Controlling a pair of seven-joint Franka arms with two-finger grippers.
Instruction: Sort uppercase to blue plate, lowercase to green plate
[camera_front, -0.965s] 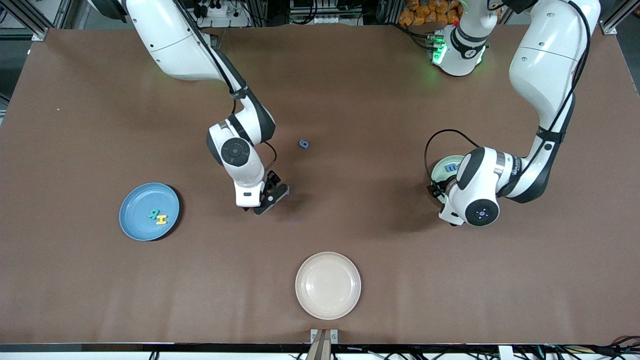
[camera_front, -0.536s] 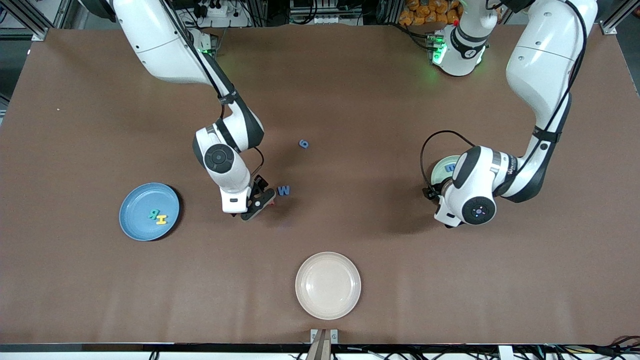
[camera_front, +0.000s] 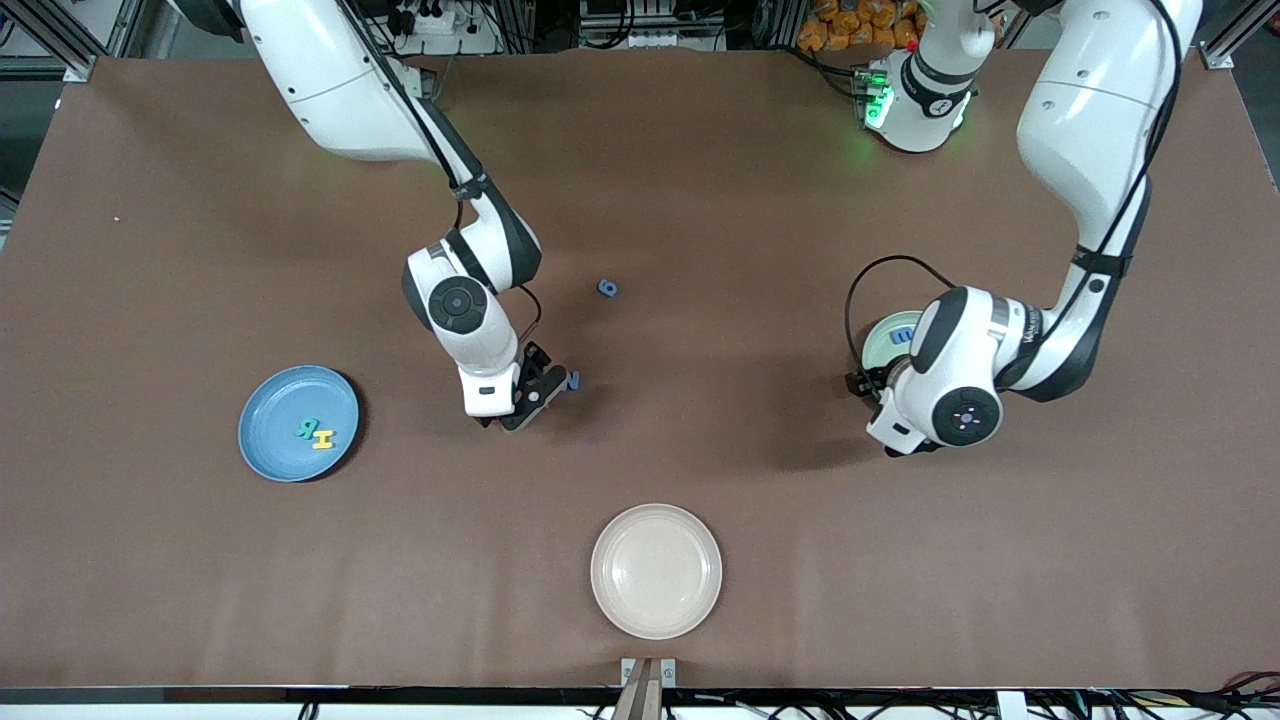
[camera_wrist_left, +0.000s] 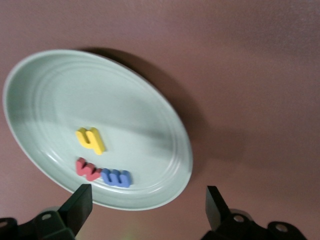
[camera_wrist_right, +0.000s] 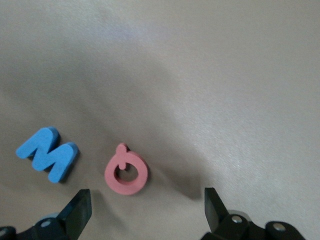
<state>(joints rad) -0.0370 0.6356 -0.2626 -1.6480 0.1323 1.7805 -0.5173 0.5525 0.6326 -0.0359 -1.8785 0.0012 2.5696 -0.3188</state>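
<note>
My right gripper is open and empty, low over the table. Between and just ahead of its fingers lies the red Q, with the blue W beside it. In the front view only a corner of the W shows, and the Q is hidden. The blue plate holds the teal R and yellow H. My left gripper is open and empty over the rim of the green plate, which holds the yellow h, red w and blue m.
A blue g-like letter lies alone on the brown table, farther from the front camera than the right gripper. A cream plate sits near the table's front edge, at mid-table.
The right gripper swung toward the blue plate, uncovering the W, then came back over it and now covers most of it. The left arm shifted only slightly over the green plate.
</note>
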